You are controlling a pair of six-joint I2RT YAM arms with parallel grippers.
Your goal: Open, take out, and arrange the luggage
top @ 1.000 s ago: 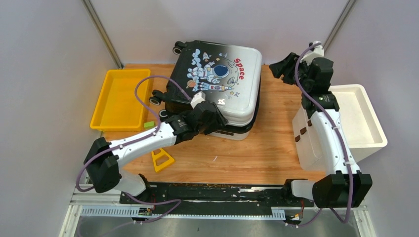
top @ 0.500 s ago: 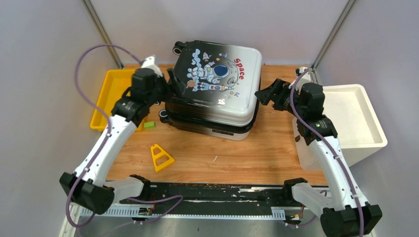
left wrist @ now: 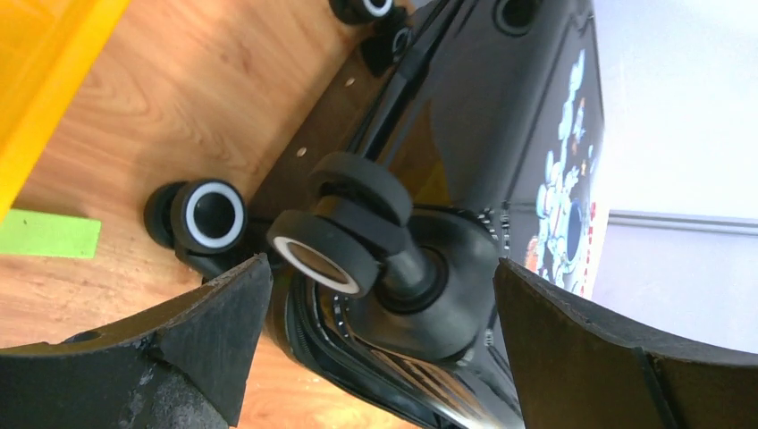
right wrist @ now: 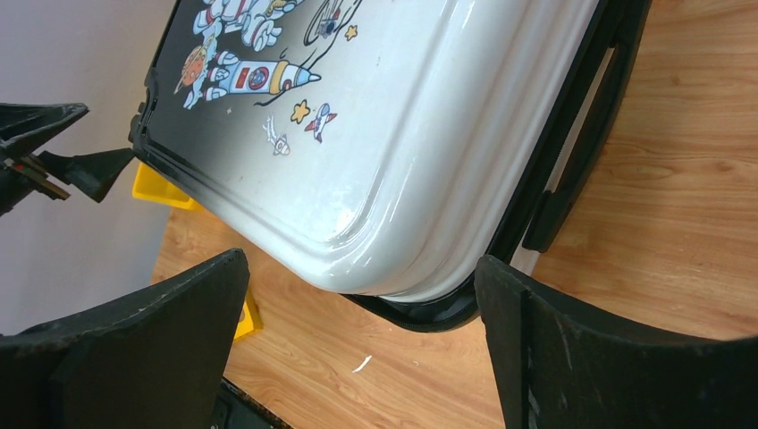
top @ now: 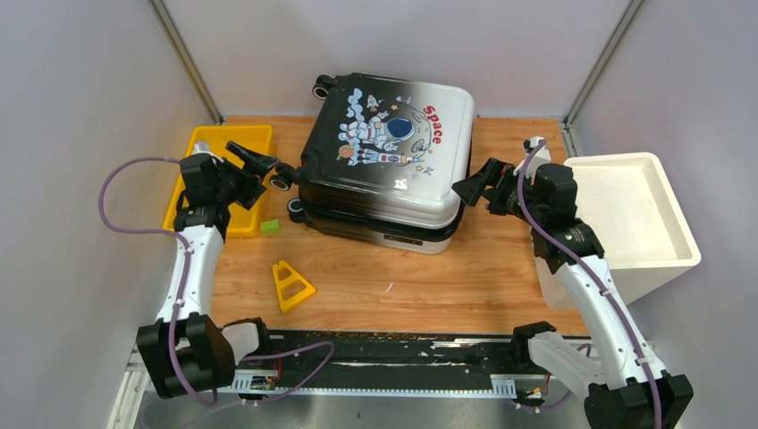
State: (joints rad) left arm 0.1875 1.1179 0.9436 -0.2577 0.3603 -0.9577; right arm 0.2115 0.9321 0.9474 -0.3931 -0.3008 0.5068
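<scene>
The luggage [top: 384,161] lies flat at the back middle of the table, astronaut print up, its two shells together. My left gripper [top: 262,168] is open just left of it, level with the black wheels. In the left wrist view one wheel [left wrist: 344,241] sits between the spread fingers [left wrist: 210,326] without touching them. My right gripper [top: 474,183] is open at the luggage's white right end. From the right wrist, the white corner of the luggage [right wrist: 384,134] lies ahead of my right gripper [right wrist: 359,261], with nothing held.
A yellow tray [top: 179,192] stands behind my left gripper. A green block [top: 270,227] and a yellow triangular piece [top: 292,286] lie on the wood in front. A white bin [top: 684,241] stands at the right edge.
My left arm swung from the luggage's front edge round to its wheeled left side. My right arm came down from the back right to the luggage's right end. Both grippers opened wider.
</scene>
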